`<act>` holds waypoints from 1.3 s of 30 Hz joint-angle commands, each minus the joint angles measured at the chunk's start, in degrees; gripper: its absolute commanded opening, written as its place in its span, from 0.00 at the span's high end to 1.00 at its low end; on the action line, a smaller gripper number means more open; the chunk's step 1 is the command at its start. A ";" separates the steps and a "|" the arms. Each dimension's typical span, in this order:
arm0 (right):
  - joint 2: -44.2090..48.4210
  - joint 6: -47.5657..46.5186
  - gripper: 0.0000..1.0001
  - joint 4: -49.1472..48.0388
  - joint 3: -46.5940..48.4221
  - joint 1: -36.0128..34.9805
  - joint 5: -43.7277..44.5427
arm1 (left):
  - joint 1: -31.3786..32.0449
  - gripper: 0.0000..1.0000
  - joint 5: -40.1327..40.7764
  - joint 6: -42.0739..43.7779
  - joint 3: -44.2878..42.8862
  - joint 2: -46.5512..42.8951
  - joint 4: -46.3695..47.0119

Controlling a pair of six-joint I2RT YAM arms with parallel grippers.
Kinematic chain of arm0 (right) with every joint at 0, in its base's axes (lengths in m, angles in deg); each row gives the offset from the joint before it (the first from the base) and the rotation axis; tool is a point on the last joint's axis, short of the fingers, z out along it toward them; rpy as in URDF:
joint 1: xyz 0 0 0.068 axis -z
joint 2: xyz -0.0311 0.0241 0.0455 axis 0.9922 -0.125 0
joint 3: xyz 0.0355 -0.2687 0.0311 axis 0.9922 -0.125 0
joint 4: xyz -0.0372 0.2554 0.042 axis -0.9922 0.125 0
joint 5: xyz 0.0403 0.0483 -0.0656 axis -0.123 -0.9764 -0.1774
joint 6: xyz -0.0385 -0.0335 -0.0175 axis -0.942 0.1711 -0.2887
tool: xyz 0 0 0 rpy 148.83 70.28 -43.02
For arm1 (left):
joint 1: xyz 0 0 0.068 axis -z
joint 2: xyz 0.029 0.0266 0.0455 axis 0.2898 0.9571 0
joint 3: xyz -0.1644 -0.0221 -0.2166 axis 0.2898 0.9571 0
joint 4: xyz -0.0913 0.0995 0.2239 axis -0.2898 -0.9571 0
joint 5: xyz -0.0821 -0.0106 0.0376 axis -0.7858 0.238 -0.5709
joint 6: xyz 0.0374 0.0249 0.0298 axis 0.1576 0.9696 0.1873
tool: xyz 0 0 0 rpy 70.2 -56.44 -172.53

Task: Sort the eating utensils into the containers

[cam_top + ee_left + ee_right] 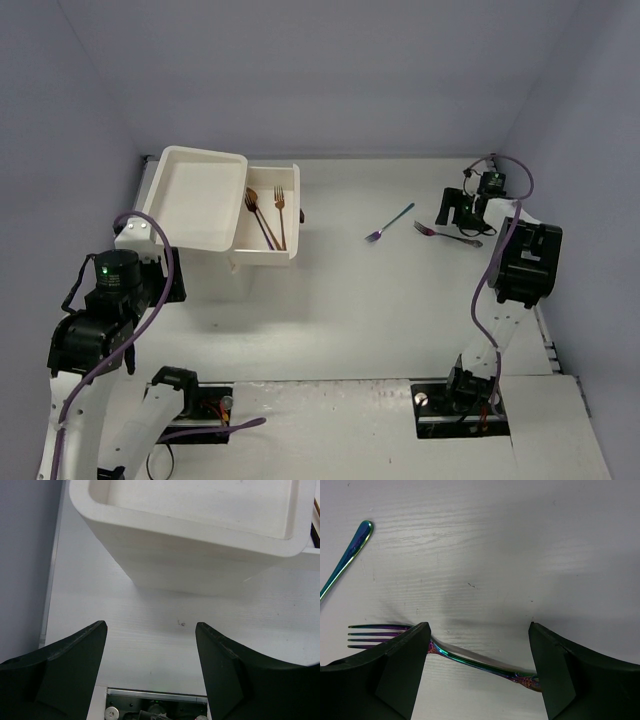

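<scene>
Overhead and wrist views of the white table (pixel 360 310). The white drawer unit (pixel 160 200) stands near the far left corner, and its recessed top faces the overhead camera. One drawer (pixel 296 215) is drawn out toward the right. Inside it a gold spoon (pixel 258 218) and a gold fork (pixel 281 218) lie side by side, heads toward the far edge.

Two iridescent pieces lie loose toward the far right corner. The rainbow fork (pixel 447 235) (pixel 470 660) lies flat, tines pointing toward the left edge. The right gripper (pixel 477 627) (pixel 458 212) stands directly over it with fingers (pixel 395 675) spread wide. The handle spans the gap from one finger to the other and is not clamped.

The second rainbow fork (pixel 390 222) lies nearer the middle of the table, apart from the first and set at a slant, tines toward the near edge. Only its handle tip (pixel 352 547) enters the right wrist view.

The left gripper (pixel 150 625) is at the near left side of the drawer unit (pixel 200 560). Its fingers (pixel 70 665) are parted with only bare table between them, and they are clear of the unit's side wall
</scene>
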 commanded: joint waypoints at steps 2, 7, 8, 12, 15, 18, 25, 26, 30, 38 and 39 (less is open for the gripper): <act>1.86 6.32 0.23 1.37 -3.00 0.37 -3.43 | 0.33 0.31 0.06 -0.63 -2.19 1.37 1.87; 6.43 11.33 0.25 1.36 -8.36 -0.02 -2.29 | 0.41 0.31 -0.06 -0.66 -2.18 0.78 1.91; 7.80 12.15 0.25 1.45 -9.91 -0.06 -1.37 | 0.41 0.31 -0.02 -0.71 -2.18 0.68 1.86; 12.02 13.36 0.26 1.98 -15.11 -0.13 1.34 | 0.41 0.31 0.01 -0.65 -2.18 0.30 1.94; 15.01 13.45 0.26 2.81 -18.63 -1.03 4.08 | 0.41 0.31 0.12 -0.67 -2.18 0.32 1.94; 17.50 13.07 0.27 3.78 -21.10 -3.68 6.46 | 0.43 0.31 0.16 -0.72 -2.18 0.31 1.87; 18.50 11.91 0.32 6.85 -21.18 -10.10 13.28 | 0.50 0.31 0.34 -0.80 -2.17 -0.03 1.86; 18.19 11.78 0.33 7.00 -20.93 -10.17 13.43 | 0.55 0.32 0.34 -0.80 -2.18 -0.12 1.90; 16.44 10.93 0.42 7.38 -20.17 -10.35 15.04 | 0.50 0.31 0.47 -0.80 -2.18 -0.07 1.90; 11.61 9.14 0.53 8.19 -16.55 -10.88 19.44 | 0.59 0.31 0.51 -0.80 -2.27 0.92 1.79; 11.13 9.17 0.54 8.22 -15.92 -10.91 19.44 | 0.59 0.32 0.51 -0.80 -2.24 1.11 1.83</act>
